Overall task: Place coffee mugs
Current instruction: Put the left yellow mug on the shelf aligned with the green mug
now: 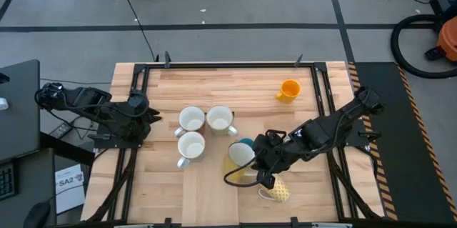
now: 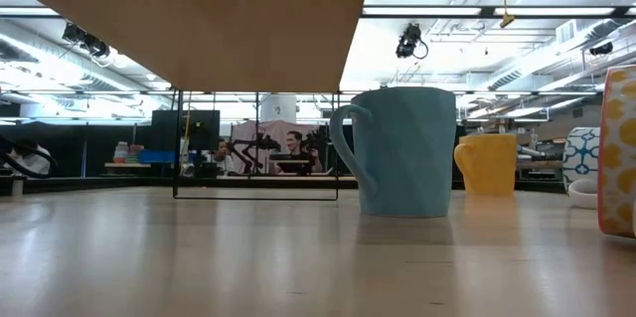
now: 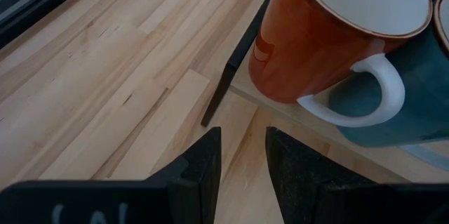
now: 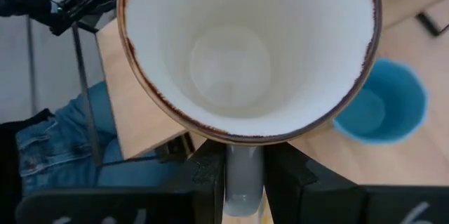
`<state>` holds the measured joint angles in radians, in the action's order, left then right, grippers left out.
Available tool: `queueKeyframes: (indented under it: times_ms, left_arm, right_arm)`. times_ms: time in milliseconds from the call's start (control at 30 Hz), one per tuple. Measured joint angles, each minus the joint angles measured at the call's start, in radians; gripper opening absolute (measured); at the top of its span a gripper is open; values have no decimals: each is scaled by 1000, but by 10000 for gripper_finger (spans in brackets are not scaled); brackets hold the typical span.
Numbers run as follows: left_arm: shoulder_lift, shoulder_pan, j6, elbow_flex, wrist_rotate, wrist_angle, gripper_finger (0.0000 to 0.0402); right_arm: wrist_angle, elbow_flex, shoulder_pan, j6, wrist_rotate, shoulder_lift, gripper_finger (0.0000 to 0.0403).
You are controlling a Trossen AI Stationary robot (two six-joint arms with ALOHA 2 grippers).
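The right gripper's fingers (image 4: 280, 182) are clamped on the handle of a yellow mug (image 4: 245, 48), held above the desk (image 1: 214, 192) just beside the blue mug (image 4: 382, 104). For a clean placement, the mug should be lowered level onto bare wood, clear of its neighbours, before release. The left gripper (image 3: 242, 161) waits at the desk's left edge, fingers slightly apart, empty.
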<state>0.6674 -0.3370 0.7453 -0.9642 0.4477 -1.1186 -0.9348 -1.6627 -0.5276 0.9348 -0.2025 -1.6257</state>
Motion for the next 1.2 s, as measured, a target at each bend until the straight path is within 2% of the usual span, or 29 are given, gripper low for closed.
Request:
queueKeyframes:
  times_ms: [200, 833, 1200]
  left_arm:
    - [0, 0, 0, 0, 0, 0, 119]
    - [0, 0, 0, 0, 0, 0, 119]
    - [0, 0, 0, 0, 0, 0, 119]
  right_arm:
    - [24, 0, 13, -80, -70, 0, 79]
    - [85, 0, 51, -352, -93, -60, 79]
    - [89, 0, 54, -434, -95, -79, 80]
